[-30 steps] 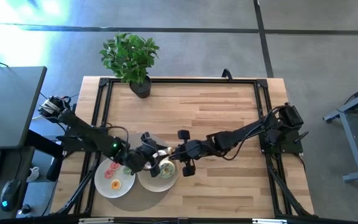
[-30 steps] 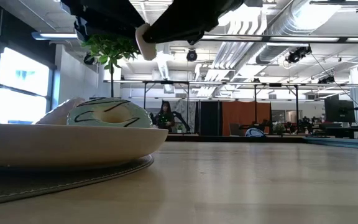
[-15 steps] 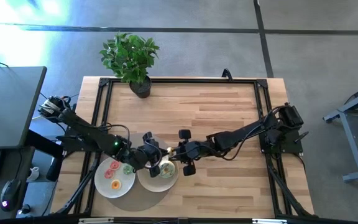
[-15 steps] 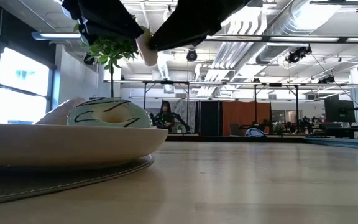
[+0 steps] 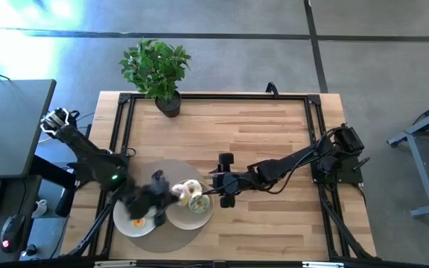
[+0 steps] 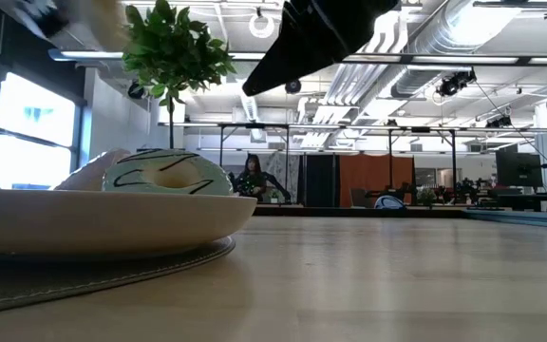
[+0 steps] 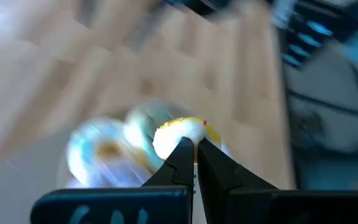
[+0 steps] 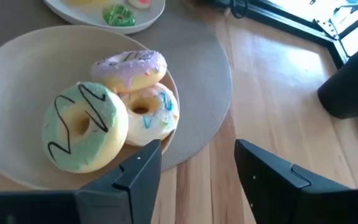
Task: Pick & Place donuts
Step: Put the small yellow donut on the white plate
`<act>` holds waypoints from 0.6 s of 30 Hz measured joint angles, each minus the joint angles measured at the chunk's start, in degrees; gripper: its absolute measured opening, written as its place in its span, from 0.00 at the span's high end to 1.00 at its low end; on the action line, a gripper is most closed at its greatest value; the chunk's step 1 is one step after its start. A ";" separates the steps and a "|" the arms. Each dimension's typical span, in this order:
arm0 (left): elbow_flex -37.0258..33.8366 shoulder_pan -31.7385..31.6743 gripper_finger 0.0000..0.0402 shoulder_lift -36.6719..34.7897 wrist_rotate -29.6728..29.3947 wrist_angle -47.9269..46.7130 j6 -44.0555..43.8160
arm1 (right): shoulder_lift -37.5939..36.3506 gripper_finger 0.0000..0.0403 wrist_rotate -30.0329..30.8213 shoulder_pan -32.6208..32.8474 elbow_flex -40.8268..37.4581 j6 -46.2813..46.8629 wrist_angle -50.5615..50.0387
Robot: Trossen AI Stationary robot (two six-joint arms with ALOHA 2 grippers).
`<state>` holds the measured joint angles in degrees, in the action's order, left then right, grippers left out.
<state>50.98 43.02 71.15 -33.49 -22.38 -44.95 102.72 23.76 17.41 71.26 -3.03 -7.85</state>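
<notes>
Since a second ago the two arms have pulled apart: they met tip to tip above the big plate (image 8: 8, 93), and now the left gripper (image 7: 194, 149) has swung out toward the small plate (image 8: 155, 14) while the right gripper (image 8: 197, 152) has backed a little off the big plate's edge. The jaws have also traded states. Left jaws, wide before, are now pressed together with a small pale-yellow piece at their very tips, most likely a mini donut (image 7: 182, 132), though the wrist view is too smeared by motion to show its hole. Right jaws, closed before, now stand well apart and hold nothing. That reads as a handover: the right arm let go once the left had pinched the piece, probably because the small plate lies on the left arm's side of the table (image 5: 259, 126). The mini donut hangs in the air over the grey mat (image 8: 207, 81), not yet set down. On the big plate sit three larger ones, touching: the green donut (image 8: 82, 127) nearest the right gripper, the white donut (image 8: 151, 112) beside it and the pink donut (image 8: 132, 62) behind. The small plate already holds a few minis, so sorting by size seems the aim, and this piece looks bound for it
</notes>
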 joint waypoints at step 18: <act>-0.07 27.29 1.00 9.62 -2.48 -16.18 -28.03 | -0.02 0.51 -1.37 -0.15 0.02 0.60 0.34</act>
<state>50.92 70.31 80.76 -35.98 -38.56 -72.98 102.69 22.38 17.26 71.29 -2.43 -7.51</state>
